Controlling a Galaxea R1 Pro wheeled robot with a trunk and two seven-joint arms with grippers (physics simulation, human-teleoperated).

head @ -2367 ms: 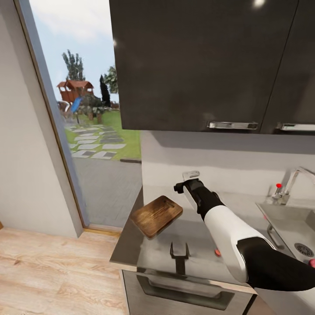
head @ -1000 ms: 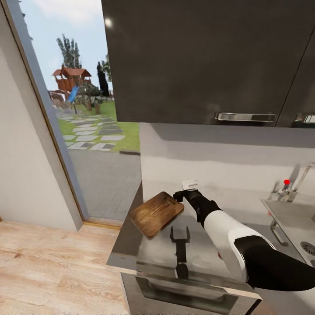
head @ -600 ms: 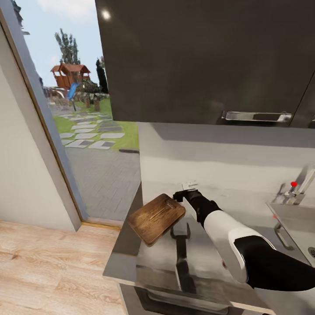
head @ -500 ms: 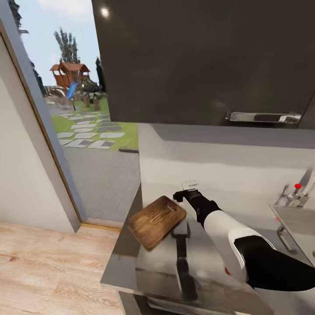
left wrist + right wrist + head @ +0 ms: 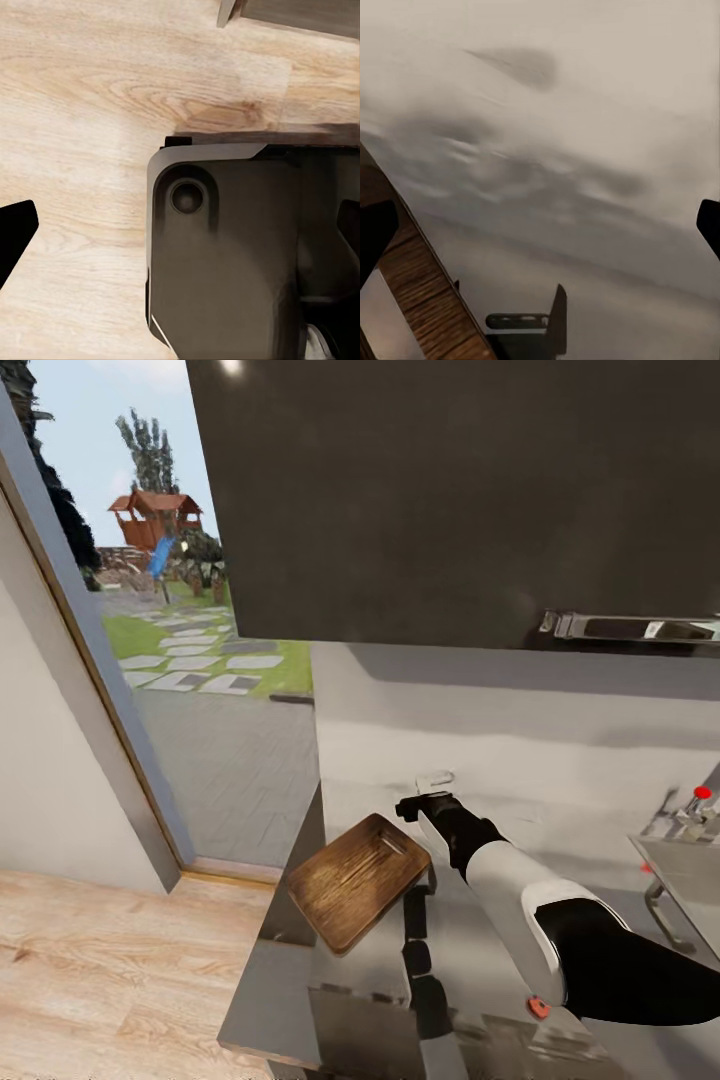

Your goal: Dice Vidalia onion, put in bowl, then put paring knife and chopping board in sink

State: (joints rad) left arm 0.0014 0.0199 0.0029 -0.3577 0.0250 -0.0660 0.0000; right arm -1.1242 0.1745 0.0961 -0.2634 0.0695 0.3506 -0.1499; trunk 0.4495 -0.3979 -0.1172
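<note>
Chopping board (image 5: 358, 880) is lying at the left end of the countertop (image 5: 290, 1000), one corner close to the edge; long axis running diagonally from near-left to far-right. Right gripper (image 5: 432, 788) is hovering just past the board's far corner, arm reaching in from the right; can't tell its opening. Left gripper (image 5: 180, 225) is pointing at the wood floor (image 5: 82, 90), fingers spread wide, holding nothing. Sink (image 5: 690, 860) is sitting at the right edge.
</note>
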